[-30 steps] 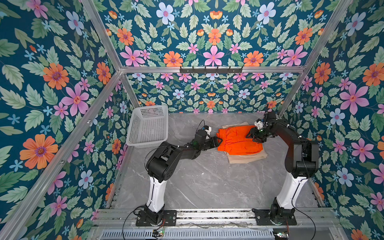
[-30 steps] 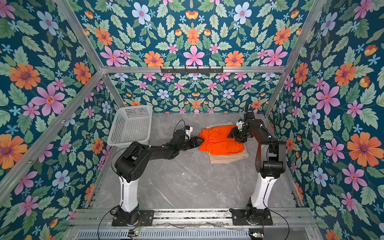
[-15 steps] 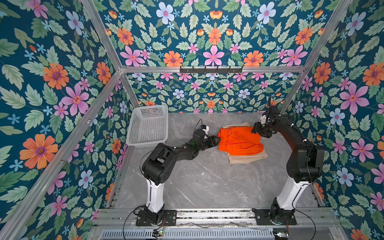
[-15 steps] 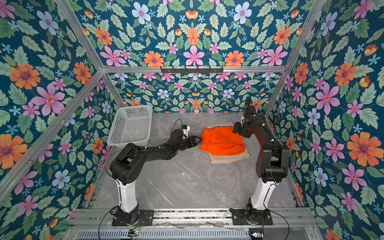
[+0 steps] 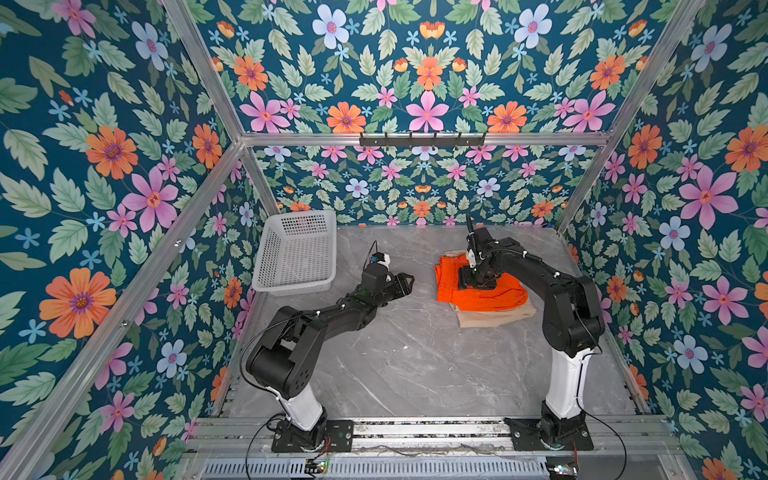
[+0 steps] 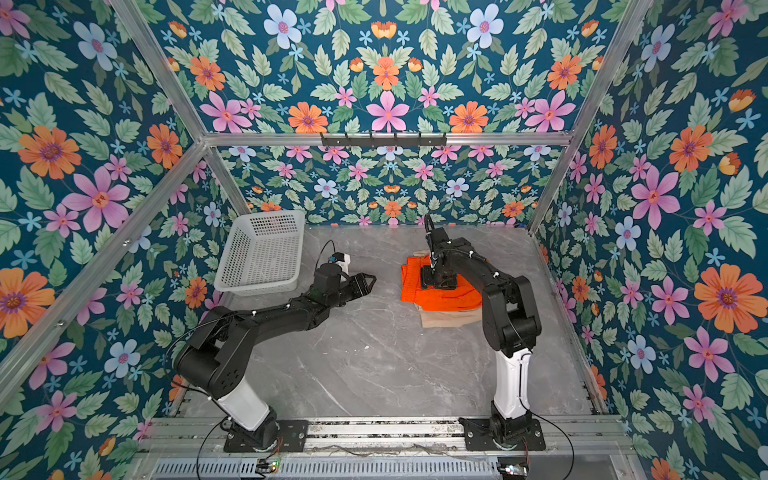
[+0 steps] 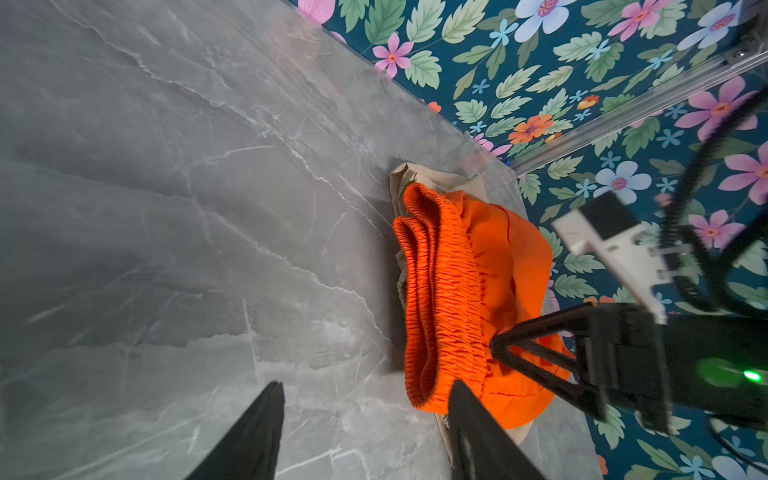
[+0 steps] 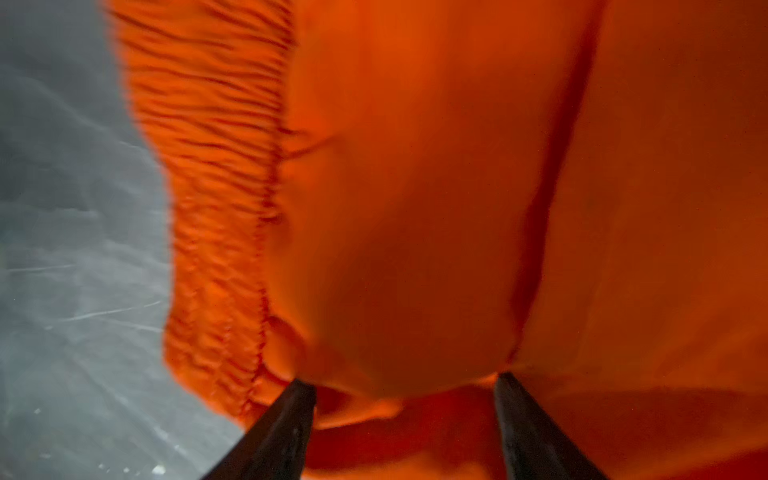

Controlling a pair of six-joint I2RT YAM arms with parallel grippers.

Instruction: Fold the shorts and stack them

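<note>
Finds orange shorts [image 5: 498, 296] folded on top of beige shorts [image 5: 490, 318], at the far right of the table [image 5: 415, 357].
Notes right claw [image 8: 405, 382] open, fingertips down on the orange cloth, gripping nothing. Notes left claw [image 7: 365, 388] open and empty, held over bare table between basket [image 5: 291, 253] and stack, short of both, touching neither. Sees beige edges showing from under the orange on the near side.
</note>
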